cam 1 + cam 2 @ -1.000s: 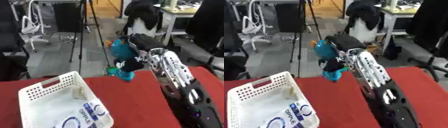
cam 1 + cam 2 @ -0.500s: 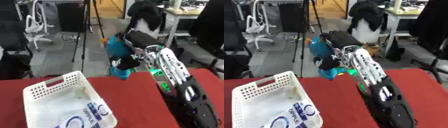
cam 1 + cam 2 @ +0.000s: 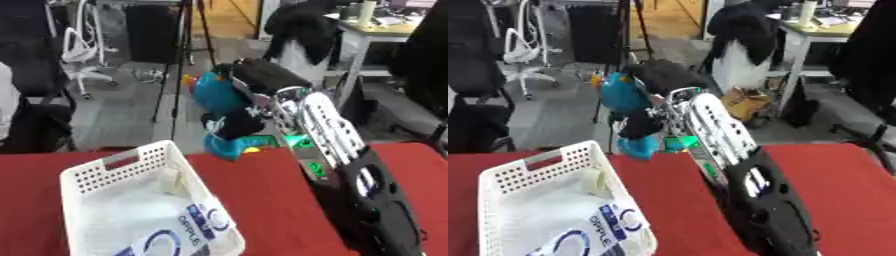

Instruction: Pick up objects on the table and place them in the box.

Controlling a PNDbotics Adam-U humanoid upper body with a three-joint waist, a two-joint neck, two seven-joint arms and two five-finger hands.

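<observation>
Teal plush toy [image 3: 219, 95], with a dark lower part and a lighter blue base, hangs in the air in the left eye view, above the far edge of the red table [image 3: 254, 190] and just beyond the far right corner of the white perforated basket [image 3: 114, 172]. The right hand [image 3: 254, 82] has its dark fingers curled round the toy's upper body, and the silver and black forearm runs down from it to the lower right corner. The basket stands on the table at the lower left, tilted askew in the view, and inside it lie a white bag with blue print [image 3: 197, 225] and a small pale object [image 3: 175, 180] against the far wall. The left hand does not show. In the right eye view the same toy [image 3: 626, 95] shows a small orange and yellow patch near its top, and its blue base [image 3: 638, 146] hangs just over the table edge, close to the basket's far right corner [image 3: 592, 150]. The hand [image 3: 662, 80] wraps the toy from the right side, fingers closed about it. Behind the table the floor holds office chairs, a tripod and a desk.
</observation>
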